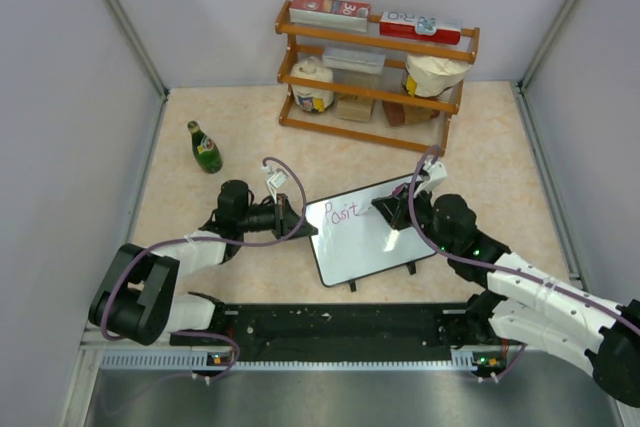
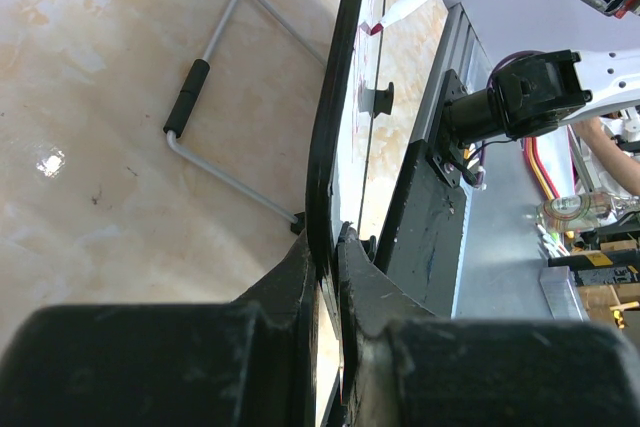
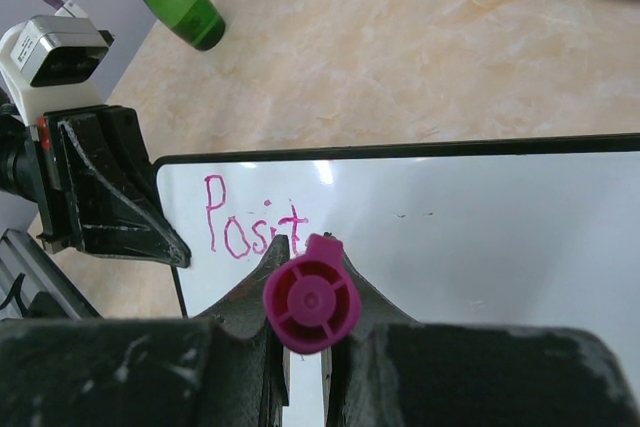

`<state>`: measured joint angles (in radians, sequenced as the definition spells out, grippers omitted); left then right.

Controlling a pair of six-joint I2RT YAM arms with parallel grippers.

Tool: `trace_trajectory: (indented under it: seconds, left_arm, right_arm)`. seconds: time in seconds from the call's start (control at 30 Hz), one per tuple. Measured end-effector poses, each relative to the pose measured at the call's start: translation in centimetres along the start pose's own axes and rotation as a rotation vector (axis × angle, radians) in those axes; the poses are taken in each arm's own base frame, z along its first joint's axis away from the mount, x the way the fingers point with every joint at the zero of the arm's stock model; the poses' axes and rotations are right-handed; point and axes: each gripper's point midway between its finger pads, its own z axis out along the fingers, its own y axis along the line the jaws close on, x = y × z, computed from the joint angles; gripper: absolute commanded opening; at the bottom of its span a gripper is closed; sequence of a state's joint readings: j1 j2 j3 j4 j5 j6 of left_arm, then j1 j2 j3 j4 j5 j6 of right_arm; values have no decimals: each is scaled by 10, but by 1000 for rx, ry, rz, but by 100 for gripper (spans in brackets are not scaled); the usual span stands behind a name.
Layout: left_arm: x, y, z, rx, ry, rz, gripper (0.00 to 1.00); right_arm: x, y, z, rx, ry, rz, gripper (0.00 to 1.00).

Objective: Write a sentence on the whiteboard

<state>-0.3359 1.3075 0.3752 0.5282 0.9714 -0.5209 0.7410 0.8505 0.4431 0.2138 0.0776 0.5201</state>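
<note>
Grey walls [image 1: 200, 7] stand on three sides of a pale, stone-look surface [image 1: 480, 147]. At the back is a wooden rack [image 1: 372, 95] with boxes and bags on it, its front right corner close to the right arm's wrist. The whiteboard [image 1: 365, 237] sits in the middle of the surface, between the two arms. A bent wire leg [image 2: 190, 97] with a black sleeve sticks out from its back.

A green bottle [image 1: 205, 148] stands off to the left, far from the board and not in the way.

The left pincer [image 2: 330, 247] is squeezed tight on the board's left edge, with the black frame between its fingers. The right pincer [image 3: 310, 247] is closed around a marker [image 3: 311, 305], with the purple end pointing up at the wrist camera. In the left wrist view the tip seems to touch the board, but it is hard to be sure.

The sentence [image 3: 252, 227] is pink and reads "Posit". It sits near the top left of the board. The right pincer and marker hide the spot just past the last letter.
</note>
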Motion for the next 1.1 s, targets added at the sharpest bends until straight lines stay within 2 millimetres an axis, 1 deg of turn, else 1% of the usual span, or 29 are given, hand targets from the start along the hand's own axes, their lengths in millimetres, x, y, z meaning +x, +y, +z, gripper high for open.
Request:
trace_trajectory:
  seconds: [0.47, 0.57, 0.83, 1.1]
  left_arm:
    - [0, 0, 0, 0, 0, 1, 0]
    - [0, 0, 0, 0, 0, 1, 0]
    - [0, 0, 0, 1, 0, 1, 0]
    - [0, 0, 0, 1, 0, 1, 0]
  right_arm:
    - [-5, -1, -1, 12, -16, -3, 0]
    - [-8, -2, -3, 22, -25, -4, 0]
    - [-22, 3, -1, 19, -54, -9, 0]
    - [-21, -3, 2, 50, -51, -13, 0]
